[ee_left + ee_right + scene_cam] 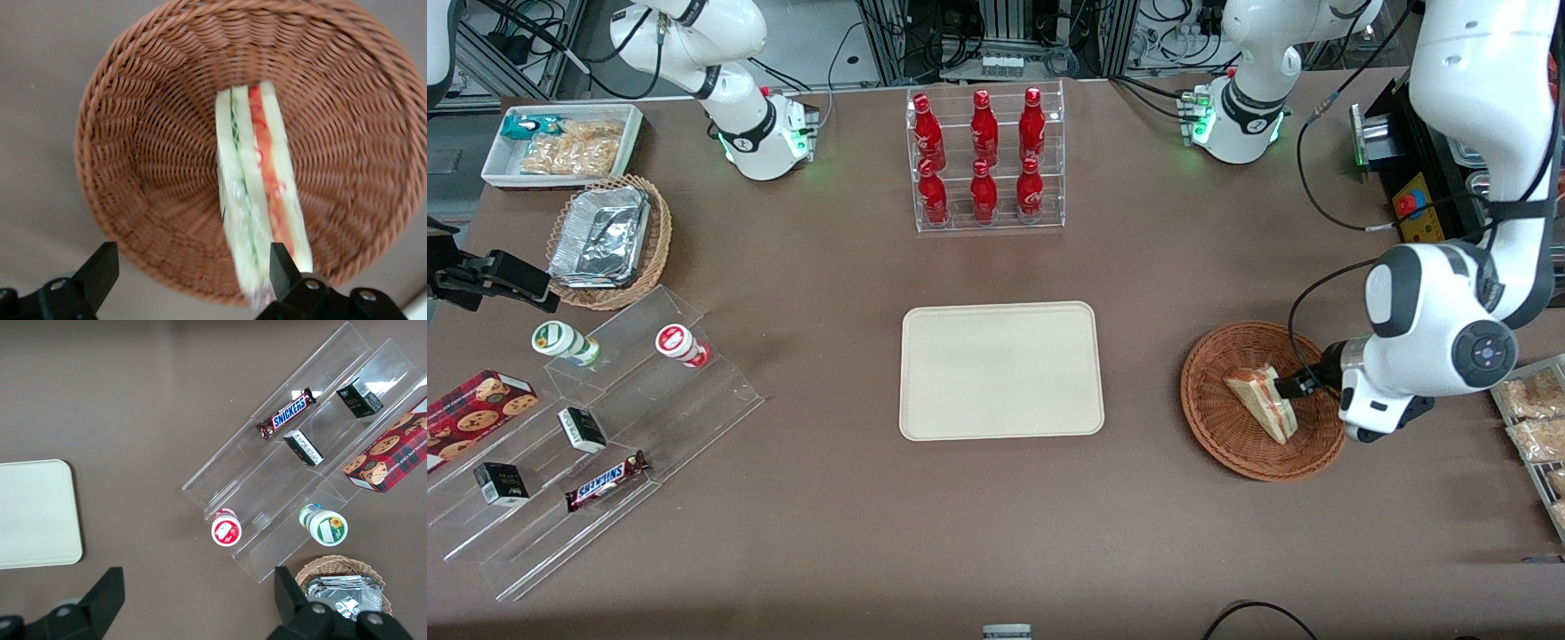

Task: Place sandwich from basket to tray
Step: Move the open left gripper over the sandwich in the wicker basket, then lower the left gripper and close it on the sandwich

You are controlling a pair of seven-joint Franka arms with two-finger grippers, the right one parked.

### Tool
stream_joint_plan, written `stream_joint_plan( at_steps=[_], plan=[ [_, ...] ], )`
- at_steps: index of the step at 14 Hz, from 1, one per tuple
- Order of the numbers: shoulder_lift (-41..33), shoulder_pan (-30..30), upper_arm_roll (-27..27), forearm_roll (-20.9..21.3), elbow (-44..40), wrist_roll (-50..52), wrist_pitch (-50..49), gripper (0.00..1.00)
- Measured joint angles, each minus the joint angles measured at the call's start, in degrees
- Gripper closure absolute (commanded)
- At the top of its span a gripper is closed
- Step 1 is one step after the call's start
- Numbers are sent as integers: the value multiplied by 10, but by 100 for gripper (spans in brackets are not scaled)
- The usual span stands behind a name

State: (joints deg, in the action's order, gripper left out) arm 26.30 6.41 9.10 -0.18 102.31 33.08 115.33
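The sandwich (1263, 401), a white bread wedge with red-orange and green filling, lies in the reddish-brown wicker basket (1214, 418) toward the working arm's end of the table. In the left wrist view the sandwich (257, 193) shows its cut edge inside the basket (147, 153). The left arm's gripper (1294, 388) is low over the basket's rim, at the sandwich's end. It is open (192, 267), with one fingertip (281, 261) in front of the sandwich's near end and the other (101, 265) over the table outside the rim. The cream-beige tray (1000, 369) lies bare at the table's middle.
A clear rack of red bottles (985, 156) stands farther from the front camera than the tray. A metal tray of snack packets (1534, 418) lies beside the working arm. A foil-container basket (609, 240), a white snack bin (560, 142) and clear steps with snacks (596, 427) are toward the parked arm's end.
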Motion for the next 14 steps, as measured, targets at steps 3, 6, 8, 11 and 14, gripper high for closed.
stream_joint_plan(
  at_steps=[3, 6, 8, 11, 14],
  plan=[
    [19, -1, 1, 0, -3, 65, 34, 0],
    [20, -2, 3, -1, -17, 101, 43, 0],
    [20, -3, 4, -1, -27, 121, 42, 0],
    [35, -12, 6, -1, -26, 132, 57, 0],
    [62, -21, 7, -1, -26, 134, 76, 0]
  ],
)
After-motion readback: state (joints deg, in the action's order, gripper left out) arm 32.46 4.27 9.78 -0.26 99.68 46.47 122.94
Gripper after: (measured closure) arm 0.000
